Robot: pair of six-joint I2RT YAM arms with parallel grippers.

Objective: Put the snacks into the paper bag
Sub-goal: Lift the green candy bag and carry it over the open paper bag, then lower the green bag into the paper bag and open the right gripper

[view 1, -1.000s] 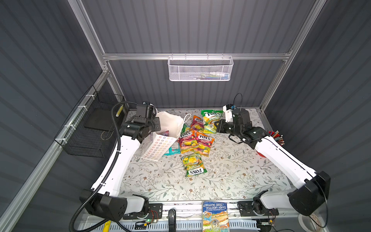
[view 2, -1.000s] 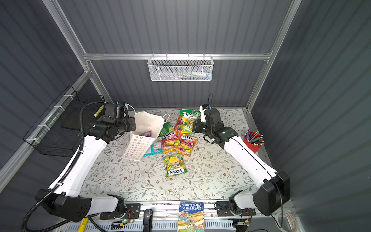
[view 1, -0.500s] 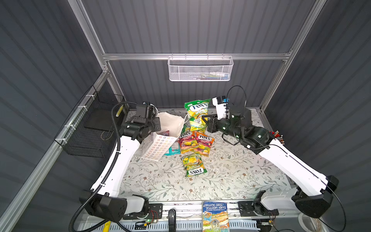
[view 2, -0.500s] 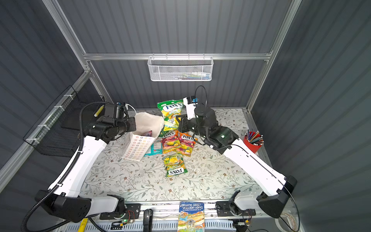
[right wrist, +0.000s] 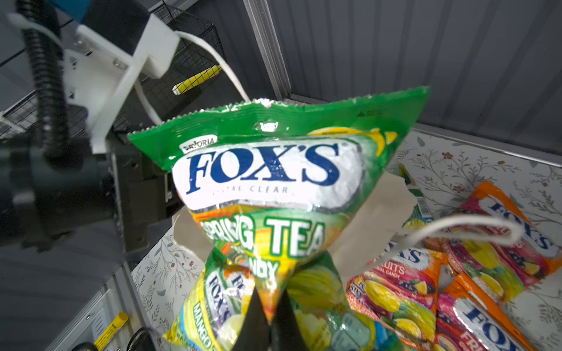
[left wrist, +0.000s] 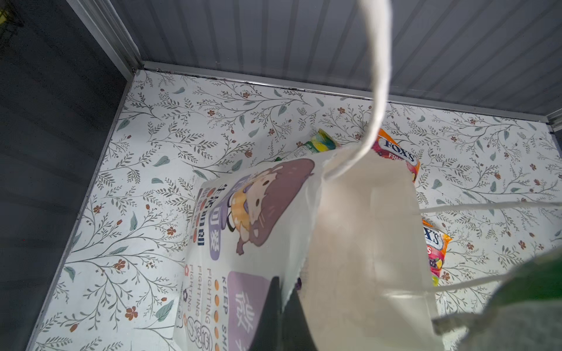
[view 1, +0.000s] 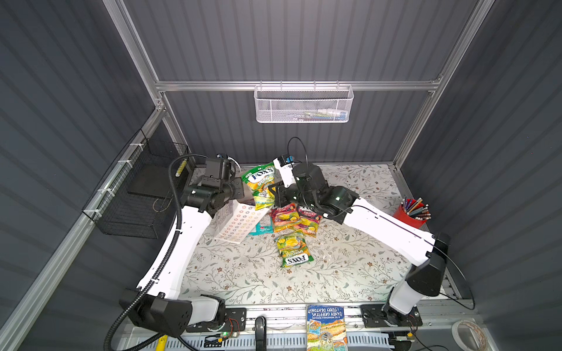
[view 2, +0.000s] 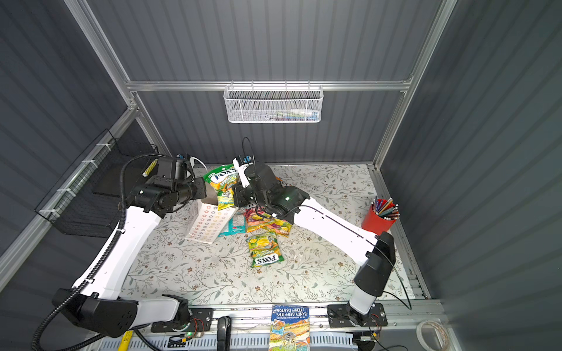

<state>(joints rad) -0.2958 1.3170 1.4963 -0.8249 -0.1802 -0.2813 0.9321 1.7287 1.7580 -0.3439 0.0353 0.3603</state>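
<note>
The paper bag [view 1: 240, 223] leans open at the back left, white with pastel flower rings. My left gripper [left wrist: 281, 304] is shut on its rim; its cartoon print [left wrist: 243, 228] shows in the left wrist view. My right gripper [right wrist: 270, 316] is shut on the middle of a green FOX'S Spring Tea packet [right wrist: 267, 173], held up over the bag's mouth [view 1: 260, 182] [view 2: 223, 185]. Its lower half [right wrist: 219, 304] hangs beside the fingers. More snacks lie right of the bag: orange packets [view 1: 284, 215] [view 1: 308, 218], a teal one [view 1: 261, 226] and a green-yellow one [view 1: 293, 249].
A red pencil cup [view 1: 409, 217] stands at the right edge. An illustrated book [view 1: 327, 328] lies on the front rail. A black wire basket [view 1: 143, 194] hangs on the left wall and a white mesh basket [view 1: 304, 104] on the back wall.
My right gripper has lifted the green packet off the pile and carried it left, from the back middle to over the bag's mouth. The left gripper has kept its hold on the bag.
</note>
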